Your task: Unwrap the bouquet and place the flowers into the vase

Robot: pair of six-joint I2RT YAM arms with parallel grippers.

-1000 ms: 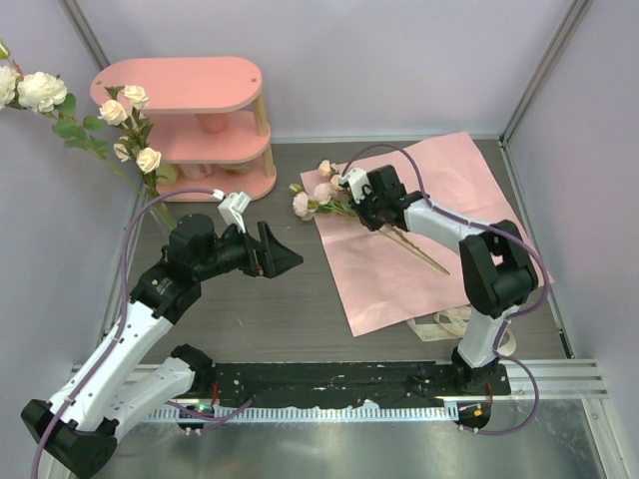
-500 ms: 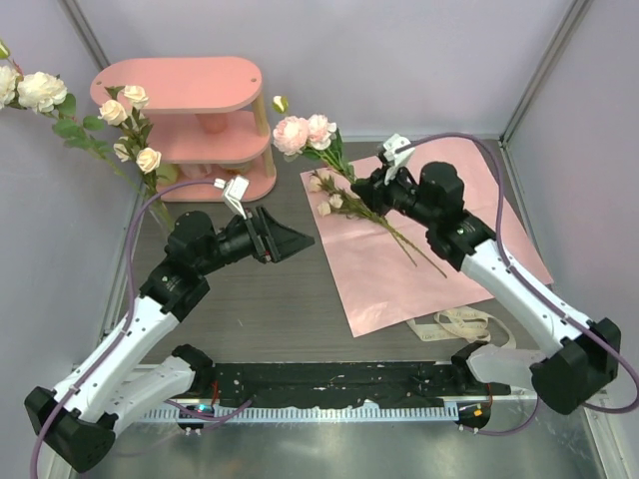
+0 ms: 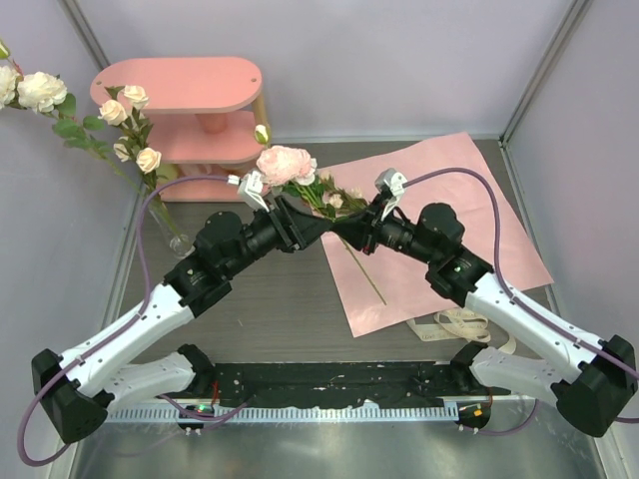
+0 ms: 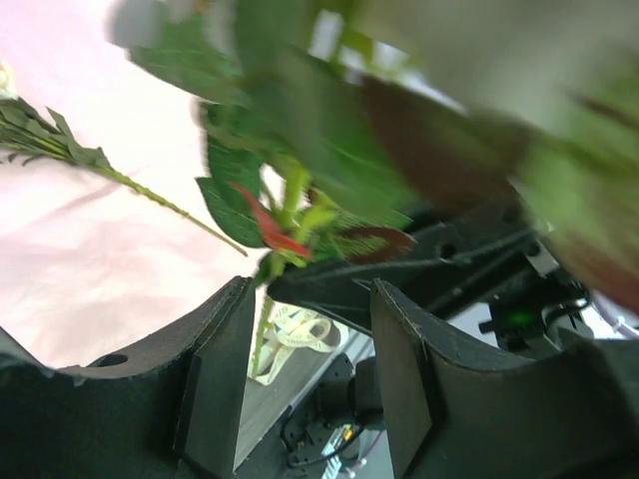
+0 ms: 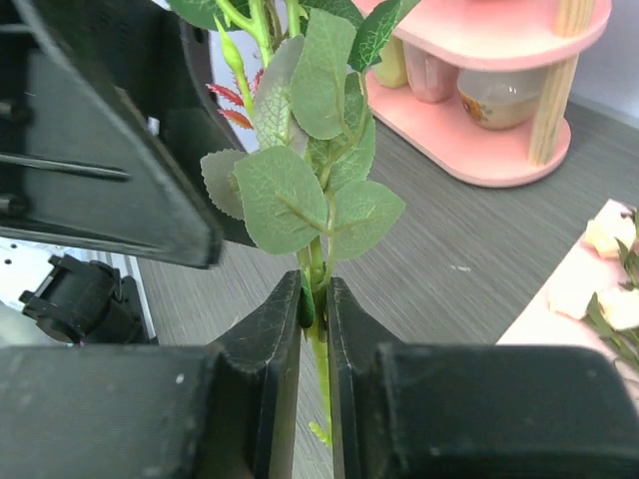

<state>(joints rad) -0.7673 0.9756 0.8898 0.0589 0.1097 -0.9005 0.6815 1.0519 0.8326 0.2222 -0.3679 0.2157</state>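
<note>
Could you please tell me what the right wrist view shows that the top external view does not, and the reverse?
Only the right wrist view shows the right gripper shut on the green flower stem, just below its leaves. Only the top external view shows the glass vase already holding roses, the ribbon and the large pink bloom. Both show the pink shelf, the pink paper and the left gripper close to the stem.
</note>
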